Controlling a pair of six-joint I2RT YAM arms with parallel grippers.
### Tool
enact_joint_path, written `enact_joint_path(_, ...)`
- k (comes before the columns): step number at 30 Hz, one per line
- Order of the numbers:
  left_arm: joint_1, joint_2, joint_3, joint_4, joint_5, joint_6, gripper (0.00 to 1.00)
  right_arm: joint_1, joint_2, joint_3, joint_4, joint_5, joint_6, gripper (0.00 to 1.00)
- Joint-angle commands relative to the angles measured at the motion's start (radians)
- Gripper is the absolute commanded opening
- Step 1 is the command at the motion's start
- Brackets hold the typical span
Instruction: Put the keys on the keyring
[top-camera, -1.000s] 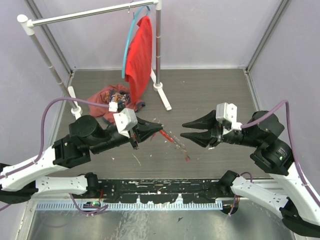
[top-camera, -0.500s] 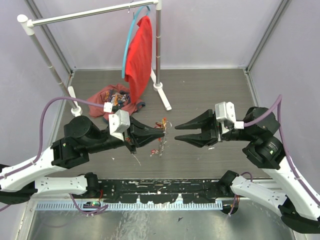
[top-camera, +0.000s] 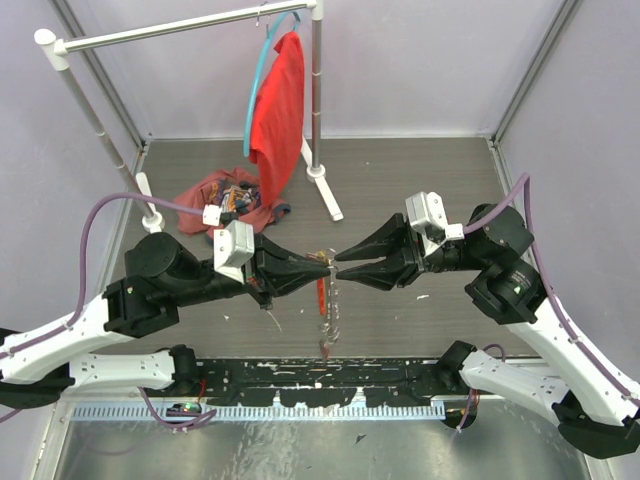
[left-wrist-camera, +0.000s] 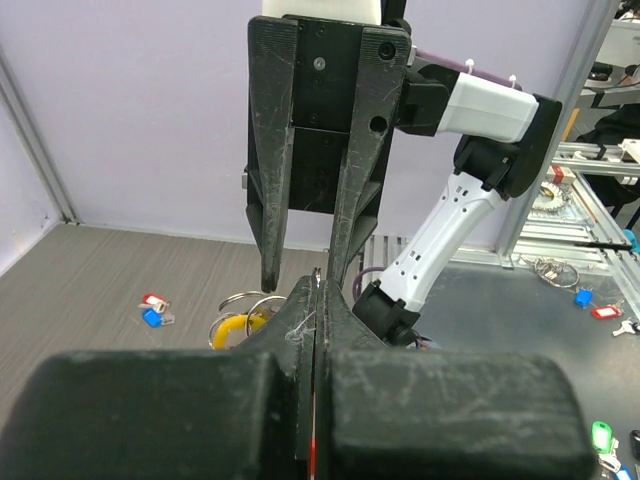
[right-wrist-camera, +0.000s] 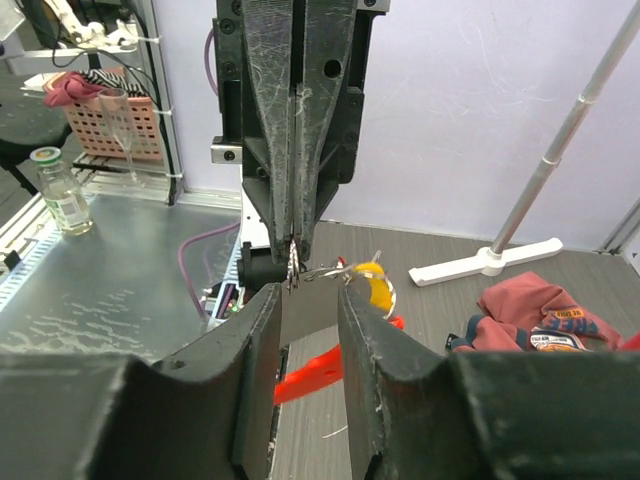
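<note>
My left gripper is shut on the keyring, holding its thin metal ring edge-on between the fingertips, above the table. The red strap tag and silvery chain hang below. In the right wrist view the ring sticks out from the left fingertips, with a yellow piece and the red strap beneath. My right gripper is open, tip to tip with the left; its jaws are closing on the ring. Red- and blue-tagged keys lie on the table.
A clothes rack stands at the back with a red garment on a blue hanger and a white foot. A crumpled red cloth lies at the back left. More tagged keys and rings lie on the metal bench beyond the table.
The right gripper has moved toward the left one and they now meet tip to tip at the middle. The strap and chain, swinging before, are still swinging.
</note>
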Motion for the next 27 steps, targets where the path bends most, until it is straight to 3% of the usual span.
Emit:
enact_joint_path(1, 0.001, -0.015, -0.010, 0.087, 0.004, -0.015, 0.00, 0.003, -0.002, -0.004, 0.084, -0.040, 0.040, 0.34)
enact_joint_path(21, 0.002, 0.009, -0.012, 0.112, 0.007, -0.025, 0.00, 0.014, 0.007, -0.021, 0.127, -0.060, 0.078, 0.25)
enact_joint_path(27, 0.002, 0.010, -0.016, 0.113, 0.006, -0.025, 0.00, 0.014, 0.008, -0.021, 0.127, -0.059, 0.079, 0.17)
